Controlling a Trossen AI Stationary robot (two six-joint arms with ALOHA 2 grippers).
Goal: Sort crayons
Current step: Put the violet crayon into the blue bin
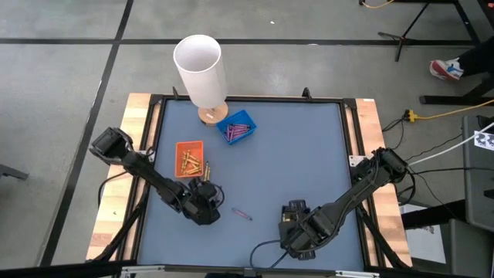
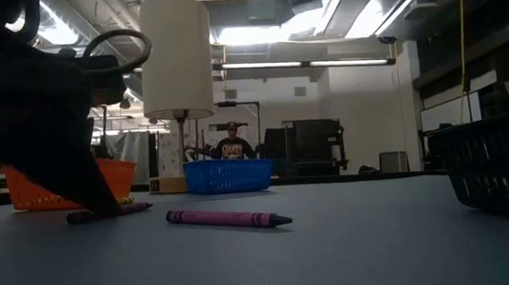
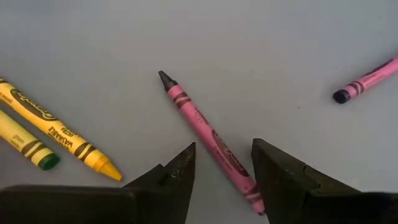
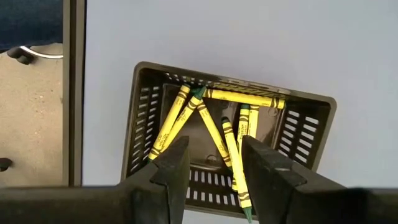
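**Student:** Fingers (image 3: 180, 180) of the left gripper (image 3: 222, 171) are standing apart — around what?

**Instructor:** They are straddling the lower end of a pink crayon (image 3: 208, 137) lying flat on the tabletop (image 3: 261, 50), not yet clamping it. A second pink crayon (image 3: 367, 79) is lying well apart from it, and two yellow crayons (image 3: 56, 127) are lying to the other side. In the high view the left gripper (image 1: 205, 207) is working just below the orange tray (image 1: 179, 147).

**Student:** And the right gripper (image 4: 214, 168)?

**Instructor:** It is hovering over the black tray (image 4: 142, 118), fingers apart and holding nothing; yellow crayons (image 4: 233, 152) are already lying inside. The blue tray (image 1: 245, 118) is holding pink ones.

**Student:** How is a crayon likely handling?

**Instructor:** Judging by its look: light, stiff, but brittle wax that could snap under a hard squeeze. Being round, it may be rolling off at a glancing touch. The paper wrapper is giving better friction than the bare tip, so pinching across the wrapped middle seems wisest.

**Student:** Any writing?

**Instructor:** Dark lettering is running along each wrapper, but I cannot read it.
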